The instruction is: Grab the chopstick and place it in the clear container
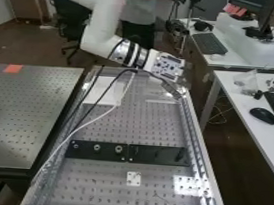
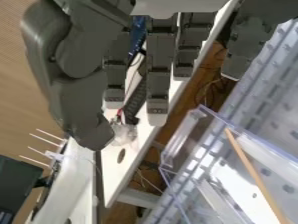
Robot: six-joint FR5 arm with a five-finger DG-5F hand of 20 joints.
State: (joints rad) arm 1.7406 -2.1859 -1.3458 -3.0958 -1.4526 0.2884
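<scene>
The table [image 1: 102, 188] is long and perforated, railed along both sides, and the hand [image 1: 168, 67] is over its far right corner, near the right rail. Open floor separates that side from a white desk [image 1: 233, 114] carrying a mouse [image 1: 262, 115] and a keyboard; a second perforated table [image 1: 27, 119] stands close on the left. Bare perforated surface stretches between the far end and two dark plates [image 1: 159, 155] lying crosswise nearer the camera, with a small white plate [image 1: 134, 179] beyond them on the near side. Loose cables [image 1: 93, 120] run down the left side, past a white sheet [image 1: 103, 91], and could snag a low sweep. The hand is released, fingers straight and apart from the chopstick [image 2: 251, 171], which lies aslant within the outline of the clear container [image 2: 259, 140], one end by the rim; its exact depth inside is unclear.
</scene>
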